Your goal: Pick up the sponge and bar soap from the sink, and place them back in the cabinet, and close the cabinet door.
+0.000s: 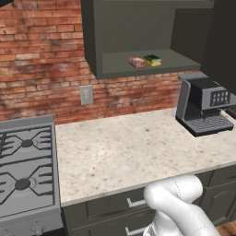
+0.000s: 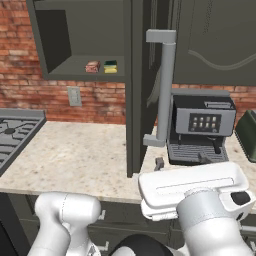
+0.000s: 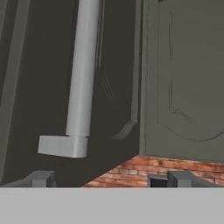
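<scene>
Our tool (image 3: 109, 178) hangs with its 2 fingertips spread wide and nothing between them, just below the silver bar handle (image 3: 81, 87) of the cabinet door (image 3: 48, 78), which stands swung open. Behind it, we see the bar soap (image 1: 137, 62) and the sponge (image 1: 152, 60) lying side by side on the shelf of the open cabinet (image 1: 138, 34), above the speckled desk (image 1: 138, 147) and beside the coffee machine (image 1: 205, 105).
</scene>
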